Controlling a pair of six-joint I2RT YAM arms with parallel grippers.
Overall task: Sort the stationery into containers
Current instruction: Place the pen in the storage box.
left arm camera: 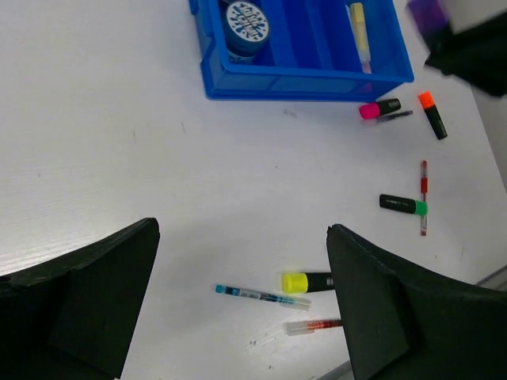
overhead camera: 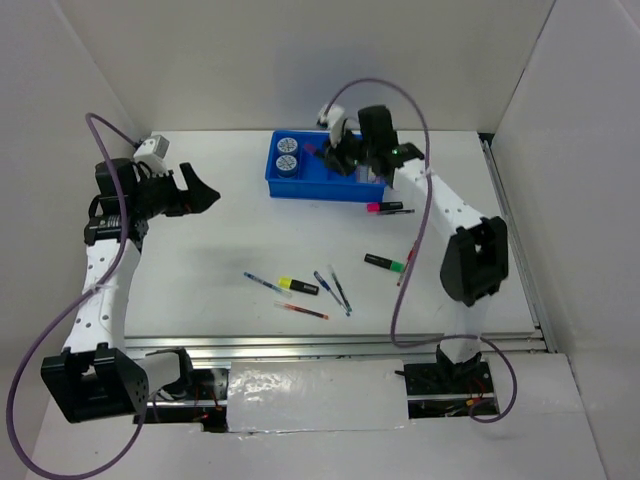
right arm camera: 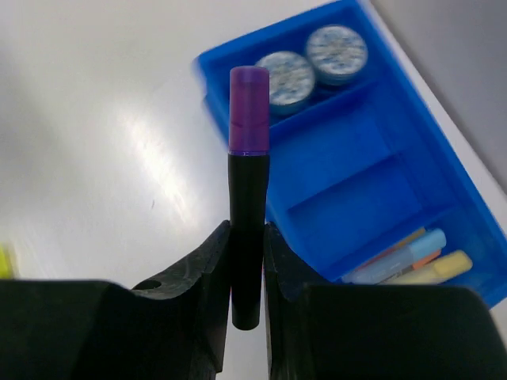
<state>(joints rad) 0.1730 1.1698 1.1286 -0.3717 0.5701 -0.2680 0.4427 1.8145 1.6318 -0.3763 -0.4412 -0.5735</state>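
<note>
A purple-capped marker (right arm camera: 248,198) is clamped by the right gripper (right arm camera: 247,237) over the far blue tray (right arm camera: 348,150). The left gripper (left arm camera: 242,229) is held wide open at the left.

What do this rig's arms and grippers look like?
The left arm and right arm are white perforated links with black joint housings, each trailing a purple cable. The left gripper and right gripper have matte black, wedge-shaped fingers.

No writing, brand or number is legible anywhere; the printed tops of the round discs (left arm camera: 247,22) are too blurred to read.
</note>
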